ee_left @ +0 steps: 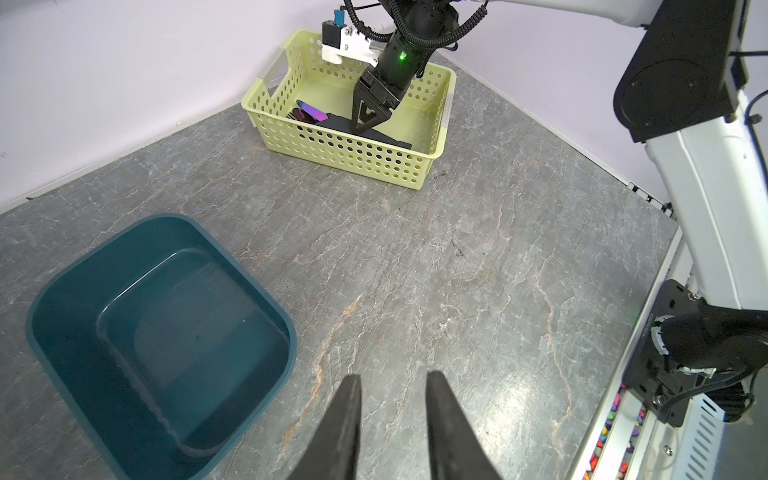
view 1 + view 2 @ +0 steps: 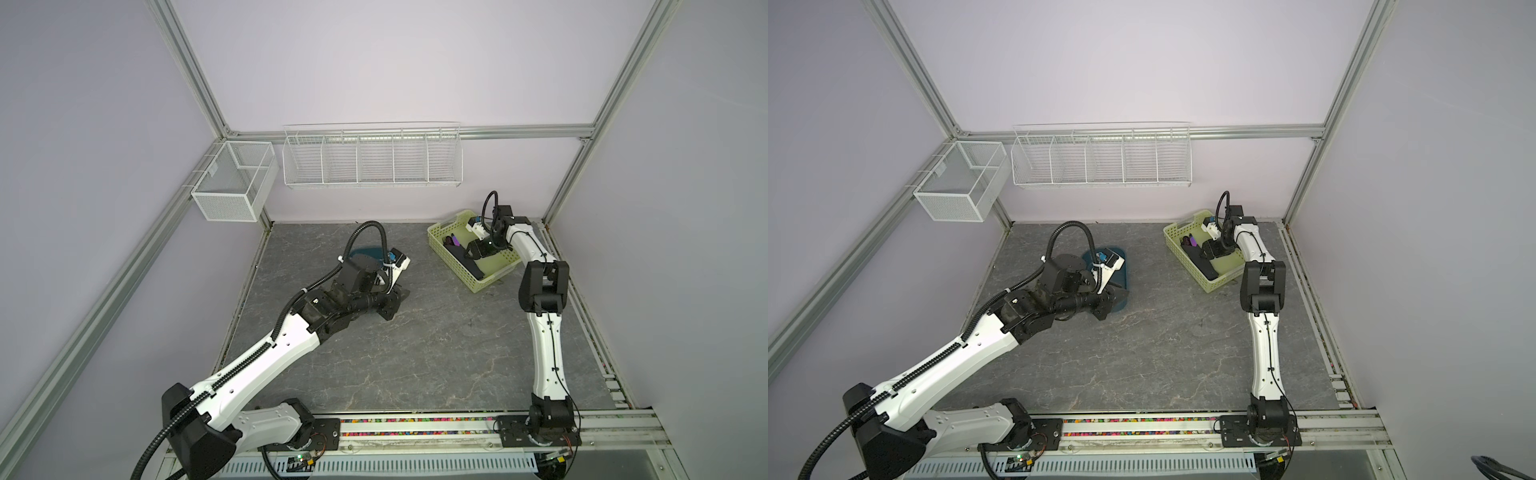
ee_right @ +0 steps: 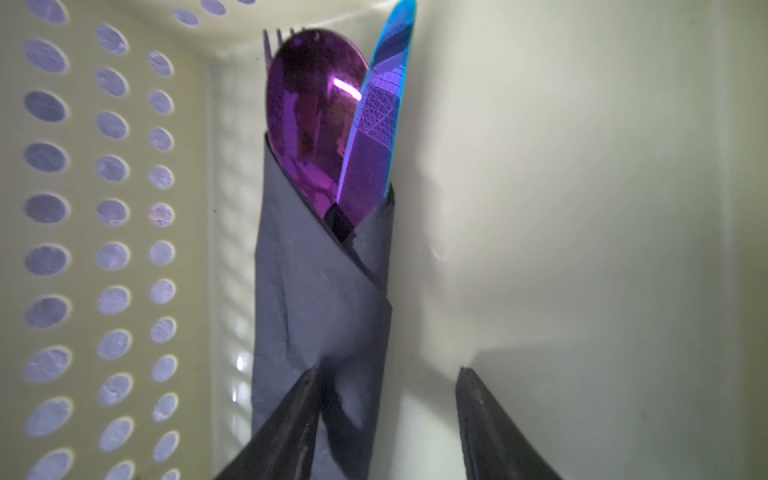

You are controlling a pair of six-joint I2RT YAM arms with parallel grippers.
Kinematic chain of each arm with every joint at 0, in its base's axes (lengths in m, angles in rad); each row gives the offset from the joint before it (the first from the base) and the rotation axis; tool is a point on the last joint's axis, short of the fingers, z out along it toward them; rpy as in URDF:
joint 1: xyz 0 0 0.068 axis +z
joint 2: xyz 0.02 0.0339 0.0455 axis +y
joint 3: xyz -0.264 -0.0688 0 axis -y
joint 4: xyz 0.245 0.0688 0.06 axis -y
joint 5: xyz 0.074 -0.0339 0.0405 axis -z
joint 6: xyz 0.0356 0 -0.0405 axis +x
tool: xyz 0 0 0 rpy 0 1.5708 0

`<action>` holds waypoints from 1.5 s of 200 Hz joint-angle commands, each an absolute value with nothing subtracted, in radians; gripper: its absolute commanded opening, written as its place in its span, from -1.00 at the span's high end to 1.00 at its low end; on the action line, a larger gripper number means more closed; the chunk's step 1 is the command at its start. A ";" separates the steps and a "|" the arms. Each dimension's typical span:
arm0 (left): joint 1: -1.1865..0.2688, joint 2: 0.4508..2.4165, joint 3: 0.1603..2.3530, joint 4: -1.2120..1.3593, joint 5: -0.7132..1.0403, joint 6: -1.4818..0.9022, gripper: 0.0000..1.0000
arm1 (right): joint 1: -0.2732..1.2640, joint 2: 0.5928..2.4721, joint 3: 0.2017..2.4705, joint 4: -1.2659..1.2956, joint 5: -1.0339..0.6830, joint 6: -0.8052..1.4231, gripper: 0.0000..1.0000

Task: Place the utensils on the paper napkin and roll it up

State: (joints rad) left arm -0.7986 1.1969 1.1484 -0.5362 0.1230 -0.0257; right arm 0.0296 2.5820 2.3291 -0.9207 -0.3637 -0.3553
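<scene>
The black paper napkin point(image 3: 320, 299) is rolled around the utensils and lies inside the pale yellow-green basket point(image 3: 112, 208), along one wall. The purple spoon bowl point(image 3: 311, 108), the blue-purple knife blade point(image 3: 382, 116) and the fork tips stick out of one end. My right gripper point(image 3: 388, 370) hangs low over the roll and is open. One finger touches the napkin; the other stands apart over the basket floor. In a top view the roll point(image 2: 459, 253) shows beside that gripper point(image 2: 473, 251). My left gripper point(image 1: 392, 376) is open over bare table and holds nothing.
A teal tub point(image 1: 249, 270), with nothing in it, sits on the grey marbled table beside my left gripper. The basket point(image 1: 345, 153) stands at the back right near the wall. White wire baskets point(image 2: 372, 160) hang on the back wall.
</scene>
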 commanded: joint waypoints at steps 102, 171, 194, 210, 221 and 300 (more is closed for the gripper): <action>-0.794 1.123 1.072 -0.534 -0.104 -0.168 -0.98 | 0.056 2.031 1.756 -0.700 -0.140 -0.188 -0.77; -0.783 0.942 0.810 -0.400 -0.492 -0.182 -0.98 | 0.064 1.648 1.358 -0.499 -0.052 -0.150 -0.77; -0.738 0.864 0.678 -0.309 -0.582 -0.163 -0.99 | 0.064 1.515 1.174 -0.380 -0.017 -0.125 -0.77; -0.673 0.819 0.580 -0.227 -0.628 -0.158 -0.99 | 0.064 1.434 1.041 -0.274 0.011 -0.093 -0.77; -0.608 0.794 0.519 -0.166 -0.632 -0.170 -0.99 | 0.064 1.391 0.952 -0.186 0.022 -0.064 -0.77; -0.287 0.999 0.410 0.244 -0.524 -0.087 -0.99 | 0.066 1.432 0.582 0.340 0.170 0.031 -0.77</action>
State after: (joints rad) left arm -0.3374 0.9031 0.4133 0.0307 -0.5476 -0.1429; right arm 0.0608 1.4082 0.6285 0.0990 0.0914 -0.0059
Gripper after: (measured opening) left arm 0.993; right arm 0.885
